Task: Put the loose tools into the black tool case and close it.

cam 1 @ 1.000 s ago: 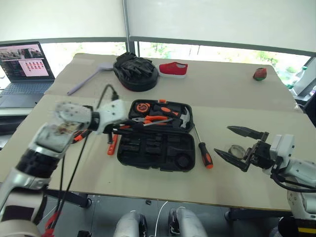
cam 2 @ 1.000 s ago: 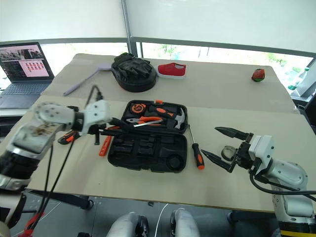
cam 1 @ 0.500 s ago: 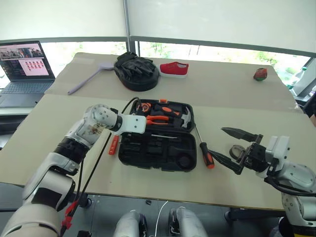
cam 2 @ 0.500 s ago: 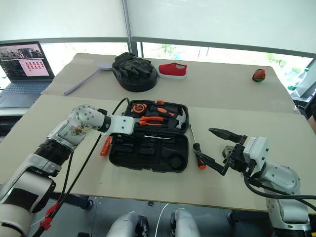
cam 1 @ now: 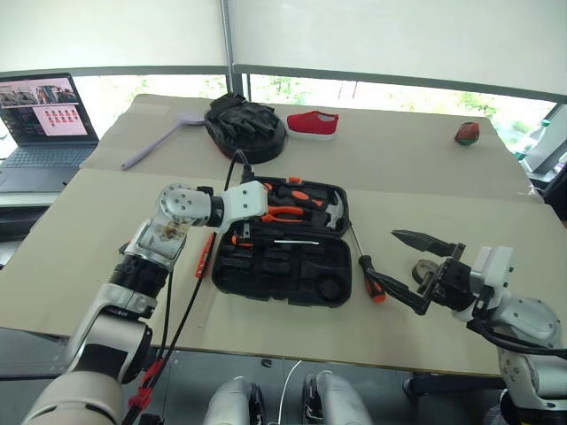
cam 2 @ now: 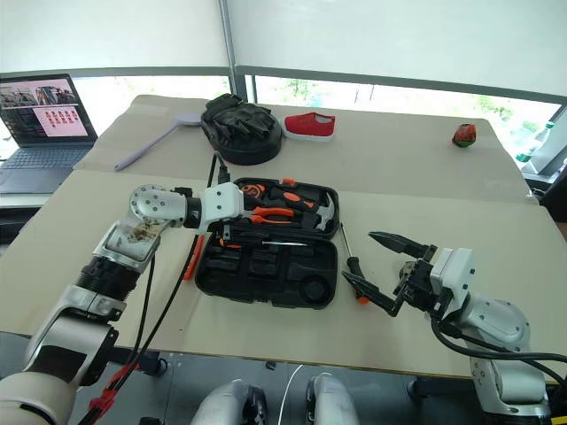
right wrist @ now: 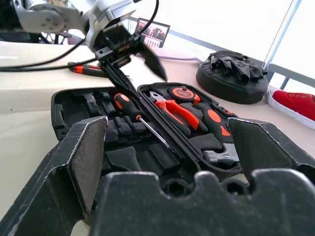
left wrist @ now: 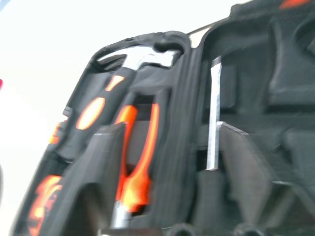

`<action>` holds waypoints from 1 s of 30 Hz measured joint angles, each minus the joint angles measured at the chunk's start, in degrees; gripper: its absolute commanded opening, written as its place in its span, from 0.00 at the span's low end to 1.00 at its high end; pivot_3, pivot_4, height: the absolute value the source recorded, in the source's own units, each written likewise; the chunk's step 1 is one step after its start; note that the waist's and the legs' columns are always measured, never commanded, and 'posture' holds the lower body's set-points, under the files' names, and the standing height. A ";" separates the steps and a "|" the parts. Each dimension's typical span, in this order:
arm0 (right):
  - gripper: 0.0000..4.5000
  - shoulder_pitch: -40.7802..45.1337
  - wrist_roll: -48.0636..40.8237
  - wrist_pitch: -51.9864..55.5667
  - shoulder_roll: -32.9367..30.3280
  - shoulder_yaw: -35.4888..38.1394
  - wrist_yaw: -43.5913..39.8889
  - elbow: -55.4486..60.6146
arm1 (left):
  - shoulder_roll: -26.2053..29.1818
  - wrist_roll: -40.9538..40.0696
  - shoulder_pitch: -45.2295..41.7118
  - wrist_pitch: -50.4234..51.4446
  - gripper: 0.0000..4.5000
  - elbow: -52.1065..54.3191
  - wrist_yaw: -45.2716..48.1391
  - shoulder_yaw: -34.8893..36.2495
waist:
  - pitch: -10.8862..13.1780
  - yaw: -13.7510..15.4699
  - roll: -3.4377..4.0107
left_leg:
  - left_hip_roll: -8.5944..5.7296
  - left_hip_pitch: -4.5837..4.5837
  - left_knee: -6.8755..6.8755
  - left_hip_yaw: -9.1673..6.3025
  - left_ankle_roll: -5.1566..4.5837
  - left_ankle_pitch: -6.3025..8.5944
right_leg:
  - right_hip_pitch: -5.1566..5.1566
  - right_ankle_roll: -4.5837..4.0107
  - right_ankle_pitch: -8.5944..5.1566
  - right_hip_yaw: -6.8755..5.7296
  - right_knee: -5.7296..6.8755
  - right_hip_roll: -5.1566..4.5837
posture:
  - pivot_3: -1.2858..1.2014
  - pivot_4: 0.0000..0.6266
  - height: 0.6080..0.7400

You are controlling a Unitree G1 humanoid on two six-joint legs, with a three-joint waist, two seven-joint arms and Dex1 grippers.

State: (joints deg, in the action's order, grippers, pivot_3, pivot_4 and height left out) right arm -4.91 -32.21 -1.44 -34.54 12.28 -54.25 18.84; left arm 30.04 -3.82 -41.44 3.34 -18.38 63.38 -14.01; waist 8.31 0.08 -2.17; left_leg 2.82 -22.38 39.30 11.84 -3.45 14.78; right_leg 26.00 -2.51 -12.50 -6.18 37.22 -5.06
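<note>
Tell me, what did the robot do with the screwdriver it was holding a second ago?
The left gripper carried the screwdriver over the black tool case, laid it across the near half and opened its fingers, so the tool now lies free in the case. The right gripper stayed wide open and empty. The screwdriver on the table by the case hasn't moved.

Both head eyes look forward and down over the bench (cam 1: 425, 177), while each wrist camera looks closely (along its own claw) into the shared black tool case (cam 1: 283, 270).
</note>
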 measured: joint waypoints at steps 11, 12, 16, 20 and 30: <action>1.00 -1.18 0.05 0.00 0.54 -0.11 0.34 0.08 | -5.01 2.71 3.44 5.85 0.01 0.28 -6.38 -1.44 | 0.00 0.55 0.00 | -0.02 0.02 0.04 -0.02 -0.06 0.04 | -0.10 0.03 0.03 -0.03 -0.03 -0.04 | 0.52 0.24 1.00; 1.00 -1.37 0.05 0.00 0.55 -0.11 0.43 0.28 | -5.19 2.93 3.47 6.69 0.01 0.39 -6.42 -1.94 | 0.00 0.57 0.00 | -0.02 0.03 0.04 -0.02 -0.07 0.04 | -0.10 0.03 0.03 -0.02 -0.03 -0.05 | 0.52 0.24 1.00; 1.00 -3.02 0.05 0.00 0.56 -0.10 0.79 0.98 | -5.36 3.94 3.47 9.79 0.01 2.25 -6.57 -2.78 | -0.05 0.56 0.07 | -0.02 0.13 0.04 -0.06 -0.08 0.06 | -0.23 0.04 0.02 -0.03 -0.04 -0.08 | 0.52 0.24 1.00; 1.00 -3.76 0.06 0.00 0.96 -0.04 1.64 1.20 | -6.40 4.47 3.46 10.98 0.01 2.01 -7.61 -3.06 | -0.06 0.58 0.09 | -0.01 0.44 0.04 -0.22 -0.16 0.13 | -0.69 0.10 -0.02 -0.18 -0.14 -0.15 | 0.52 0.24 1.00; 1.00 -14.16 -0.50 1.39 0.02 7.56 4.58 4.36 | -3.50 -14.14 8.24 1.93 0.51 7.38 5.00 10.58 | -0.09 0.50 0.15 | 0.00 0.31 0.04 -0.53 -0.13 0.19 | -0.80 -0.12 -0.01 -0.60 -0.21 -0.31 | 0.52 0.24 1.00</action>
State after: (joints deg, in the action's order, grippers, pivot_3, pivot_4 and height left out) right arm -19.07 -32.71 -0.05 -34.53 19.85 -49.67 23.20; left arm 26.54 -17.96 -33.20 5.27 -11.00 68.38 -3.43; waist 8.22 0.58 -2.02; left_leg 2.82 -22.07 39.34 11.31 -3.58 14.97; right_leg 25.21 -2.63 -12.51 -6.77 37.01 -5.37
